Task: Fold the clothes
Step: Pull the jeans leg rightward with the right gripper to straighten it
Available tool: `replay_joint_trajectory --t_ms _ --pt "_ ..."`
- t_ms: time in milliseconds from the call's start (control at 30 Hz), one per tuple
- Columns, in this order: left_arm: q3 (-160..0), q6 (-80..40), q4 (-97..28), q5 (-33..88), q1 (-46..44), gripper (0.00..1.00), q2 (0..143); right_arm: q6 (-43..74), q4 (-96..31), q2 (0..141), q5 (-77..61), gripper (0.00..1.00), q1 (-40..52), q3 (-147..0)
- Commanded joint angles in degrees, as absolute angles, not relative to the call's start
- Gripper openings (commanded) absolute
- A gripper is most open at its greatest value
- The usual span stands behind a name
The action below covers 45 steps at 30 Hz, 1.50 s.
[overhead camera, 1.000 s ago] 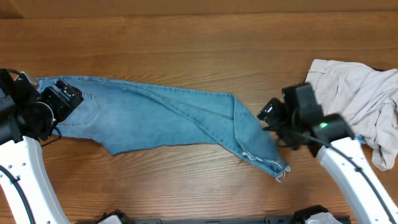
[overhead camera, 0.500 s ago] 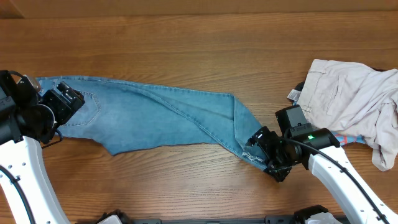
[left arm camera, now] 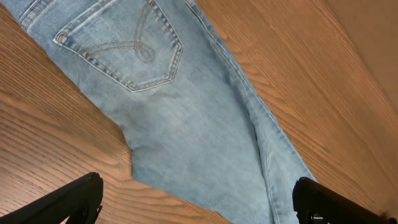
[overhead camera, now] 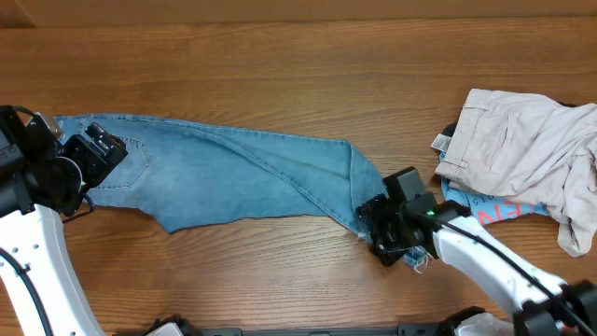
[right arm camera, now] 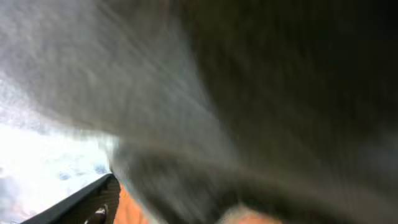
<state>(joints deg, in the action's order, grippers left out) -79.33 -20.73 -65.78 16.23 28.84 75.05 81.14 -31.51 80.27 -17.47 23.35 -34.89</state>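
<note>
- The right gripper (overhead camera: 377, 239) has slid in from the open table beside the beige pile over the last second. It now sits right on the frayed hem (overhead camera: 418, 254) at the leg end of the light blue washed denim jeans (overhead camera: 233, 177).
- Its wrist view is only a blur of grey cloth pressed close to the lens, with one dark finger (right arm camera: 81, 202) at the bottom. The jaws are still wide apart and have not yet pinched denim.
- The left gripper (left arm camera: 196, 190) has not moved. It hovers with jaws spread wide and nothing between them, above the seat end near the back patch pocket (left arm camera: 124, 50).
- The jeans lie stretched out flat across the brown wooden table (overhead camera: 280, 56), waistband left and hem right, unchanged in shape so far.
- With the arm gone from there, a bright blue garment with red print (overhead camera: 485, 207) shows beneath the crumpled beige trousers (overhead camera: 522, 140).
- This looks like the reach to straighten the skewed leg end. The jeans are already folded in half lengthwise.
</note>
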Motion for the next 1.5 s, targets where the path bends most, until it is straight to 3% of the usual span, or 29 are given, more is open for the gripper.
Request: replay_joint_trajectory --t_ms 0,100,200,233,367,567,633,733,767,1033,1067,1100,1133,1167,1200,1267,1333,1467 --pt "-79.59 -19.22 -65.76 15.59 28.56 1.0 75.0 81.38 -28.67 82.21 -13.72 0.66 23.57 -34.48" --pt "-79.59 -19.25 -65.76 14.41 28.56 1.0 75.0 78.89 -29.95 82.08 -10.0 0.53 23.55 -36.03" --pt "-79.59 -19.25 -65.73 14.41 28.56 1.0 75.0 78.81 -30.65 82.08 -8.51 0.24 23.55 -37.26" --pt "-79.59 -19.25 -65.76 14.41 28.56 1.0 75.0 78.56 -30.68 82.08 -8.14 0.22 23.55 -37.26" --pt "-79.59 -19.25 -65.76 14.41 28.56 1.0 75.0 72.49 -30.83 82.0 -7.92 0.22 23.55 -40.56" --pt "-79.59 -19.25 -65.76 14.44 28.56 1.0 75.0 67.0 -37.69 82.0 -7.2 0.3 23.55 -48.01" --pt "-79.59 -19.25 -65.78 14.44 28.56 1.0 75.0 66.96 -38.09 82.0 -6.59 0.26 23.55 -48.01" --pt "-79.59 -19.25 -65.8 14.44 28.56 1.0 75.0 66.96 -37.32 82.0 -2.79 0.06 23.55 -48.03" --pt "-79.59 -19.25 -65.78 14.44 28.56 1.0 75.0 66.43 -36.51 82.0 -1.43 0.04 23.49 -48.03" --pt "-79.59 -19.22 -65.8 14.39 28.56 1.0 75.0 56.42 -19.44 82.13 4.14 0.04 18.2 -48.03" --pt "-79.59 -19.25 -65.8 14.41 28.56 1.0 75.0 53.67 -18.0 82.28 5.26 0.06 16.6 -48.03" --pt "-79.59 -19.25 -65.78 14.41 28.56 1.0 75.0 50.13 -16.16 82.5 5.37 0.17 15.31 -48.03" --pt "-79.59 -19.25 -65.76 14.41 28.56 1.0 75.0 47.51 -14.81 82.74 5.37 0.38 14.76 -48.03" --pt "-79.59 -19.25 -65.76 14.41 28.56 1.0 75.0 45.15 -13.41 83.09 5.58 0.52 14.41 -48.03" --pt "-79.59 -19.25 -65.78 14.41 28.56 1.0 75.0 42.61 -11.88 83.5 5.91 0.74 14.17 -48.03" --pt "-79.59 -19.2 -65.78 14.41 28.56 1.0 75.0 39.88 -10.68 83.68 8.56 0.92 14.11 -48.47" --pt "-79.59 -17.8 -65.78 14.66 28.56 1.0 75.0 35.33 -15.86 83.44 9.43 0.99 14.04 -52.97" --pt "-79.59 -16.64 -66.0 14.98 28.53 1.0 75.0 36.1 -41.23 83.26 17.65 1.0 14.0 -70.0"
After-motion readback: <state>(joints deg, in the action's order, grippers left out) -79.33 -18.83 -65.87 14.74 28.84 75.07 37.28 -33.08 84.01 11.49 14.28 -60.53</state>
